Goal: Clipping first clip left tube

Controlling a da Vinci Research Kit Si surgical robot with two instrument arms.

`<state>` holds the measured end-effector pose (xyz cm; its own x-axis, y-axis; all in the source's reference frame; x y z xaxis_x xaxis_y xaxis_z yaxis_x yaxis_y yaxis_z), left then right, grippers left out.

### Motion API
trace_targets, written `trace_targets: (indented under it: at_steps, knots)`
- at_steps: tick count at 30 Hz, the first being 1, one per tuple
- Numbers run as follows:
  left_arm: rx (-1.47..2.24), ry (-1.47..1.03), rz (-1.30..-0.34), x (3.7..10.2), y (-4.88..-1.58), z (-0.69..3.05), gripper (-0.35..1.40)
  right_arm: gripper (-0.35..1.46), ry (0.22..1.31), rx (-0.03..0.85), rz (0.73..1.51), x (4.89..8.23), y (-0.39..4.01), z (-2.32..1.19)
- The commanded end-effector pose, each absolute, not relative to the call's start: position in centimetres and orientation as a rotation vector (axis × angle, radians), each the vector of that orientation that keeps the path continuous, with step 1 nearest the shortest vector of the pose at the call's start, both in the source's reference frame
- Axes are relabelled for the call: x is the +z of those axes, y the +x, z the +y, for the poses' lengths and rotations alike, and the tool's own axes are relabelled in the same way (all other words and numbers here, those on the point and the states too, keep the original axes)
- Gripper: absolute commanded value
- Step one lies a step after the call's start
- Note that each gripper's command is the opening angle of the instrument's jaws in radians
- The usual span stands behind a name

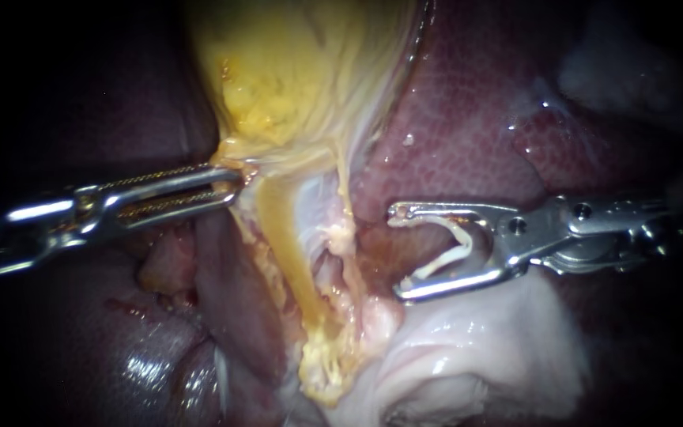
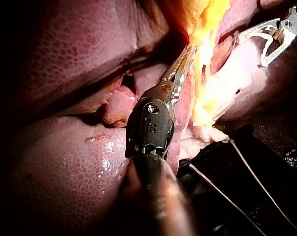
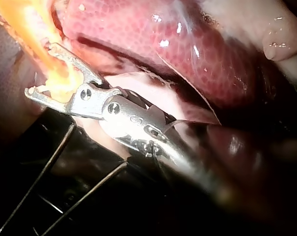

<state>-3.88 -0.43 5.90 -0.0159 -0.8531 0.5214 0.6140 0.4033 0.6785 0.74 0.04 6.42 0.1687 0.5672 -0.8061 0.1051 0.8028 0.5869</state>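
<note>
Left instrument (image 1: pixel 231 190) jaws lie together, clamped on the gallbladder (image 1: pixel 294 71) at its lower edge. Right instrument (image 1: pixel 397 253) jaws stand wide apart around an open white clip (image 1: pixel 456 241) that touches both. They are just beside pale strands, and the yellow left tube (image 1: pixel 282 245) hangs beyond, between both instruments, with the liver (image 1: pixel 468 119) behind. The left wrist view shows the same clamp, and two thin wires (image 2: pixel 256 179) cross nearby. In the right wrist view, yellow tissue shows through the clip-bearing jaws' gap; contact cannot be told.

Mottled red liver (image 1: pixel 468 119) fills the background, with the yellow gallbladder (image 1: pixel 294 71) top centre against it. Pale glossy tissue (image 1: pixel 476 348) lower right. Thin pale wires (image 2: pixel 258 182) beside the organs.
</note>
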Motion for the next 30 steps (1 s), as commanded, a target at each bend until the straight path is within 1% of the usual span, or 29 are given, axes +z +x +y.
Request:
trace_targets:
  at_steps: [1, 5, 8, 11, 17, 21, 25, 30]
  knots:
    - [-1.190, 0.281, -1.064, 5.89, -3.87, -0.41, -0.35, 0.60, 0.600, 0.361, 1.382, 6.43, 0.75, 0.04]
    - [-1.190, 0.282, -1.064, 5.89, -3.86, -0.41, -0.35, 0.60, 0.609, 0.361, 1.385, 6.49, 0.81, -0.03]
    - [-1.190, 0.281, -1.067, 5.89, -3.86, -0.41, -0.35, 0.60, 0.624, 0.366, 1.390, 6.61, 0.92, -0.13]
    - [-1.190, 0.281, -1.067, 5.89, -3.86, -0.41, -0.35, 0.60, 0.647, 0.369, 1.396, 6.77, 1.06, -0.25]
    - [-1.191, 0.281, -1.067, 5.87, -3.87, -0.41, -0.35, 0.60, 0.681, 0.375, 1.359, 7.19, 1.32, -0.45]
    - [-1.191, 0.281, -1.067, 5.86, -3.88, -0.42, -0.35, 0.60, 0.700, 0.384, 1.345, 7.45, 1.42, -0.51]
    - [-1.191, 0.280, -1.067, 5.86, -3.88, -0.42, -0.35, 0.60, 0.705, 0.385, 1.314, 7.69, 1.50, -0.56]
    - [-1.191, 0.280, -1.067, 5.83, -3.90, -0.43, -0.35, 0.60, 0.719, 0.388, 1.305, 7.87, 1.57, -0.58]
